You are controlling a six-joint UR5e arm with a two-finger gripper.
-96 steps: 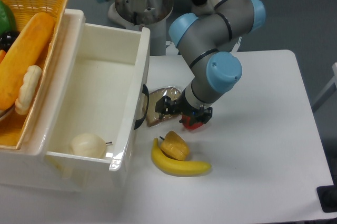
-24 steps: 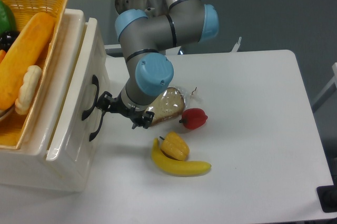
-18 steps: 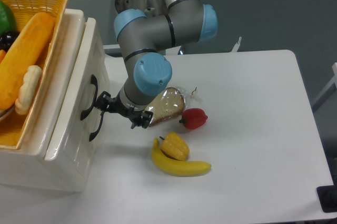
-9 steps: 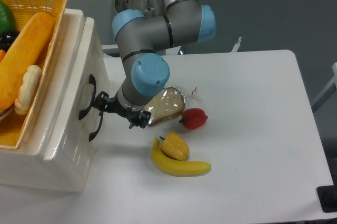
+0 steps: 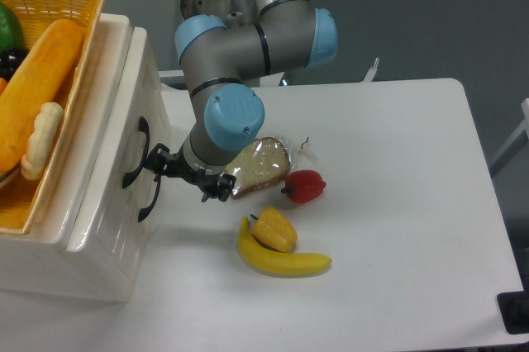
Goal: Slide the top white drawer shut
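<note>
Jaws apart; gripper point(image 5: 183, 178) tilted steeply down, against top white drawer point(image 5: 124, 133) front.

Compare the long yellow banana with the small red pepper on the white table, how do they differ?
The long yellow banana is curved and slender, while the small red pepper is short and rounded. The banana has a yellow pepper resting against it; the red pepper lies apart from it, next to the bagged bread slice. The banana sits nearer the table's front edge. Both lie on the white table, untouched by the gripper.

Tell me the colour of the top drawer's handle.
Black, a curved handle on the cream-white top drawer, clearest in the fixed camera view.
</note>
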